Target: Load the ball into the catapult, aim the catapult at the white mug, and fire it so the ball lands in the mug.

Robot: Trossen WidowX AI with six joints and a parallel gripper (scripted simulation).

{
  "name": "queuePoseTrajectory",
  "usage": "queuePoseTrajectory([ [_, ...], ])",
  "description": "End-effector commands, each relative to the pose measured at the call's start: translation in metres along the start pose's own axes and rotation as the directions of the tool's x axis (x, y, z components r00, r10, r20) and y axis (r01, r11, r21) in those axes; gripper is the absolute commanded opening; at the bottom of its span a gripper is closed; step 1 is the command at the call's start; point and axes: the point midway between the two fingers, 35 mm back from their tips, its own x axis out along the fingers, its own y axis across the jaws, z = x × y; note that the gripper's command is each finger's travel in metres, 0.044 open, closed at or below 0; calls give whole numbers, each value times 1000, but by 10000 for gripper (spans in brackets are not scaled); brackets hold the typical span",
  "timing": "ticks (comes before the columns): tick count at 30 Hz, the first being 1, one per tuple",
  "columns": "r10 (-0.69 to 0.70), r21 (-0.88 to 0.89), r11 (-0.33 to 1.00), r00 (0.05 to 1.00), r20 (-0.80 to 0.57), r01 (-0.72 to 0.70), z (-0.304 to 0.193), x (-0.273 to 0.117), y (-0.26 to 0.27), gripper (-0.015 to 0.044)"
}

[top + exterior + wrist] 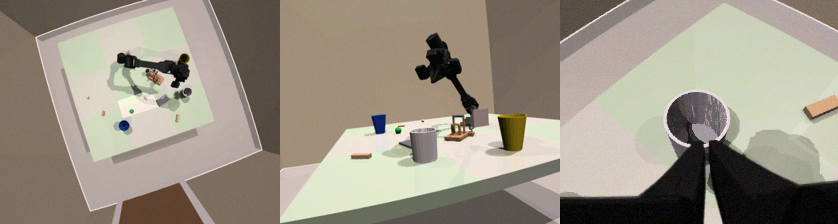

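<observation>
Two black fingertips of the pincer (186, 74) (433, 82) (704, 144) fill the lower part of the wrist view, pressed together with nothing between them; beyond them the white mug (186, 92) (423, 146) (697, 112) stands upright and open, as a catcher must.

From above, the catapult (157, 79) (456, 137) sits to one side of the pincer, beneath the arm (151, 64) (457, 85). The green ball (131, 111) (398, 130) lies well apart from the pincer, past the catapult, near the blue mug (124, 125) (379, 124); a tiny pale ball (87, 97) (422, 120) lies farther off still. If green is the one to load, it is not loaded; which ball is meant I cannot tell.

In the exterior view the pincer hangs high over the table (151, 125) (379, 176) (760, 65), touching nothing. Closed fingers up there can only be a pose, perhaps for pushing; loading would call for spreading them and going down to the ball.
</observation>
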Motion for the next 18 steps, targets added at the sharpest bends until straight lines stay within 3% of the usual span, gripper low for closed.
queuePoseTrajectory([
  [1,-3,-8,1000,1000,-6,3,-2,2,0,0],
  [6,-2,-28,1000,1000,-15,1,-4,1,4,0],
  [18,-14,-377,925,986,-164,-49,-58,-12,57,0],
])
